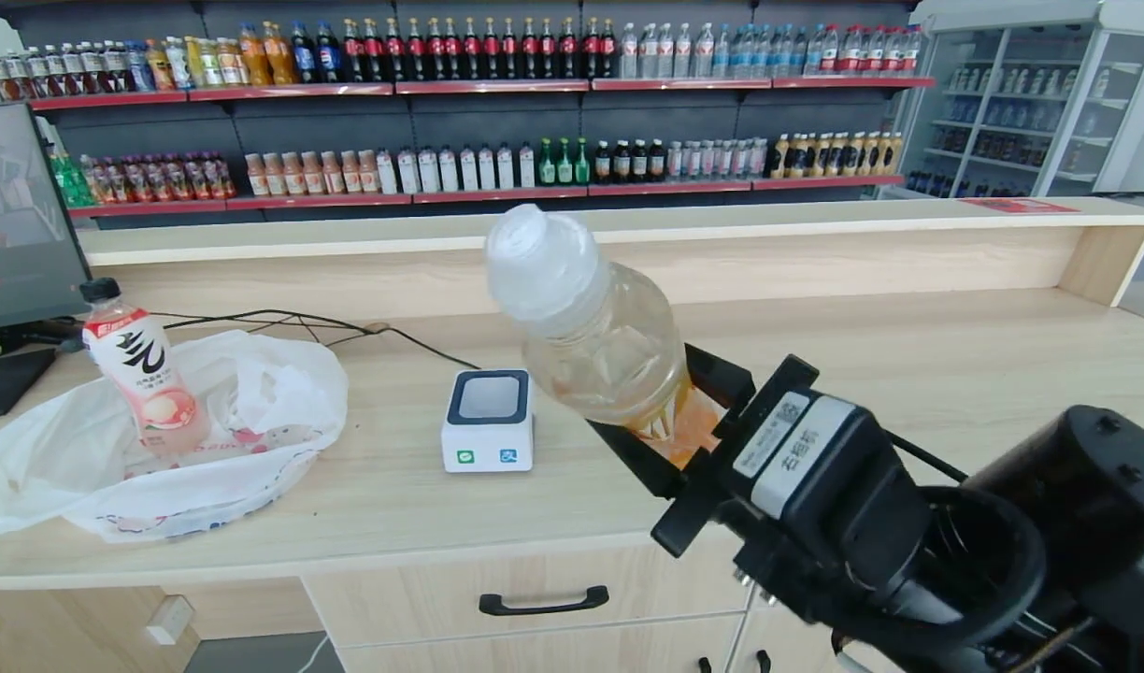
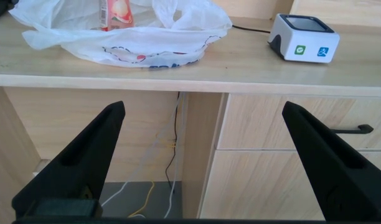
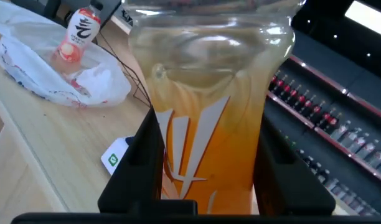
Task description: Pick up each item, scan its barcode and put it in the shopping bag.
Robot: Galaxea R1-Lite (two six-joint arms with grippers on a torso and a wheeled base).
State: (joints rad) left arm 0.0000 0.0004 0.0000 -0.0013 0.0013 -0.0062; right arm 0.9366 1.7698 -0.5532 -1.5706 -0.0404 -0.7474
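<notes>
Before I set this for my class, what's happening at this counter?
The right gripper holds a clear bottle with an orange label tilted in the air near the scanner on the counter. A pink-labelled bottle already stands in the white shopping bag. The left gripper is held open in front of the counter edge, holding nothing.

Counter (image 1: pixel 908 374): pale wood-grain, matt, smooth; drawer fronts same finish.
Bag (image 1: pixel 273 393): thin white plastic film, crinkled, faint sheen.
Clear bottle (image 1: pixel 609 346): transparent glossy plastic, white plastic cap, shiny orange label.
Pink bottle (image 1: pixel 147 374): glossy plastic wrap, black cap.
Scanner (image 1: pixel 488 435): smooth white plastic, glassy dark-rimmed top.
Right gripper (image 1: pixel 670 411), left gripper (image 2: pixel 203 107): black matt plastic.
Handle (image 1: pixel 544 601): black, satin.
</notes>
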